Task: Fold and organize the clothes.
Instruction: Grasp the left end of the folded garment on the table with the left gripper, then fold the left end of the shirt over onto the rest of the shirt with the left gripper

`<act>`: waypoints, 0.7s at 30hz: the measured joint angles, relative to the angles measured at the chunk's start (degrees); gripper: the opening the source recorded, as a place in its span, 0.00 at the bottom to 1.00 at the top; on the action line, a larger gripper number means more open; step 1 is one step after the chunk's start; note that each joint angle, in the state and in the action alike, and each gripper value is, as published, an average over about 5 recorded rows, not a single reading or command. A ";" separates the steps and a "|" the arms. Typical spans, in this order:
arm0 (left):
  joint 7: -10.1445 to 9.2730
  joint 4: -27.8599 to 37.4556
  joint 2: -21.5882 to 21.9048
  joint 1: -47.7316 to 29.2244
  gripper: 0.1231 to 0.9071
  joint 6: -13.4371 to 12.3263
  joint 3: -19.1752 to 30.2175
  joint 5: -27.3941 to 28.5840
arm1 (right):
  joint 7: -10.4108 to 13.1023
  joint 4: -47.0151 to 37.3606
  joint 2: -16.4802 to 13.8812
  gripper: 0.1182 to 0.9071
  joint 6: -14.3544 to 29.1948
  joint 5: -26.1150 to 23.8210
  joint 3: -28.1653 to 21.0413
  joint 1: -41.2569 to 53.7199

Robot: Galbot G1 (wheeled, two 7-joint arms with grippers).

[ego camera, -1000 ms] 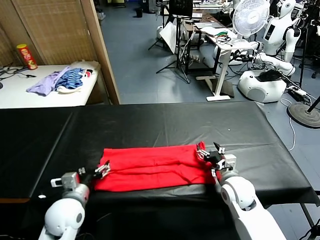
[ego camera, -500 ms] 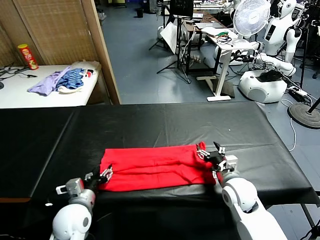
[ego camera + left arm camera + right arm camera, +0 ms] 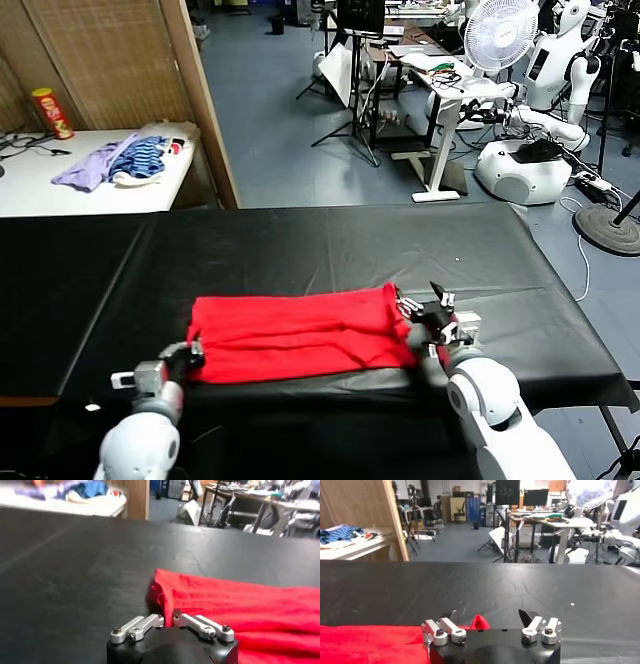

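The red T-shirt (image 3: 300, 335) lies folded into a long band on the black table (image 3: 320, 245), near its front edge. At the band's left end my left gripper (image 3: 188, 356) is shut on the fabric. In the left wrist view the jaws of that gripper (image 3: 168, 619) pinch a raised fold of the shirt's edge (image 3: 165, 600). My right gripper (image 3: 425, 306) stands open at the band's right end. In the right wrist view a red corner (image 3: 479, 622) pokes up between its spread fingers (image 3: 489, 616), touching neither.
A white side table (image 3: 60, 185) at the back left carries lavender and blue-striped garments (image 3: 115, 160) and a red can (image 3: 52, 112). A wooden partition (image 3: 200, 100) stands behind the table. Desks, a fan (image 3: 500, 35) and other robots fill the back right.
My left gripper moved in to the shirt's left end and shut on its edge. That end of the shirt shifted slightly left. The right gripper stayed open in place.
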 joint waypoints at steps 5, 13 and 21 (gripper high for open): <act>-0.03 0.65 7.83 -0.16 0.05 -1.18 -3.06 8.64 | 0.12 0.73 0.67 0.86 -0.09 -0.12 -0.10 -0.33; -1.45 -3.37 9.87 -0.91 0.05 4.57 -0.36 4.87 | 0.36 1.93 0.85 0.86 -0.41 -1.11 0.64 -1.63; -5.80 -8.09 1.83 -4.12 0.05 9.70 9.34 -14.00 | 0.39 2.81 1.41 0.86 -0.42 -2.19 1.88 -3.74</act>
